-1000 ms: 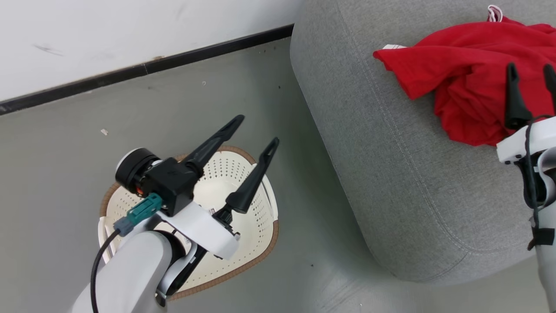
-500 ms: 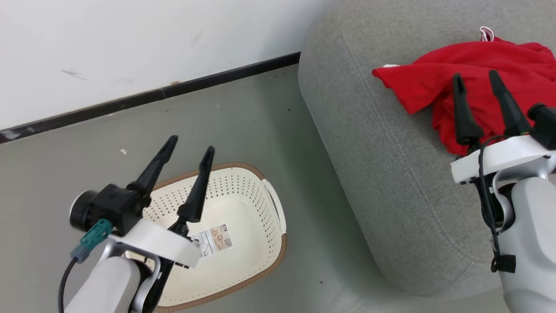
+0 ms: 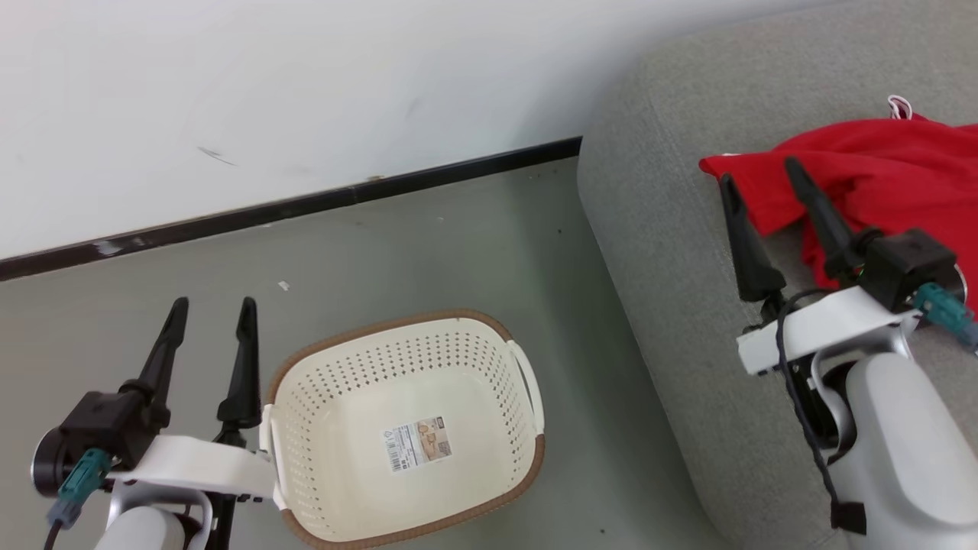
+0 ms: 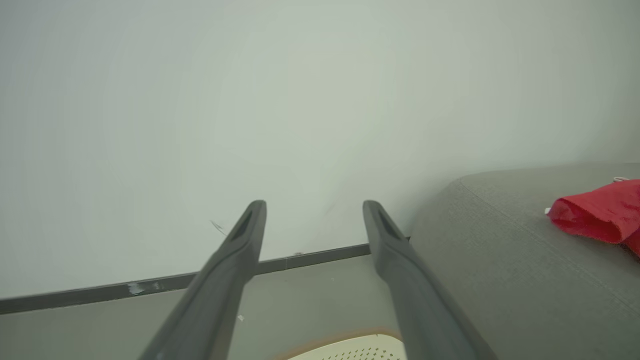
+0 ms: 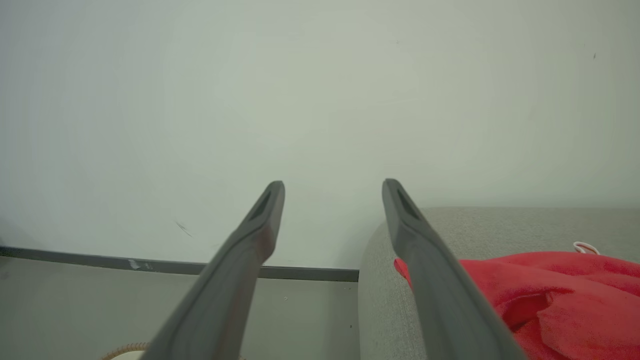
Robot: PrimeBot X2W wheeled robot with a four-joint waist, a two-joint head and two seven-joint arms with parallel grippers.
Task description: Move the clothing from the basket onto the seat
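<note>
Clothes [image 3: 901,176]: a red heap lying on the sofa [image 3: 672,252], far right, well apart from the basket [image 3: 397,355].
Basket: upright on the floor [image 3: 428,244], near and centre, left of the sofa, its bare bottom showing a label [image 3: 416,444].
Left gripper [image 3: 214,303]: fingers spread wide, gripping nothing, just left of the basket's rim.
Right gripper [image 3: 758,172]: released, fingers wide apart with nothing between them, over the sofa at the left edge of the clothes; whether it touches the fabric, I can't tell.
Wall [image 3: 306,92]: white, on the far side, with a dark skirting strip [image 3: 306,205] along the floor.
</note>
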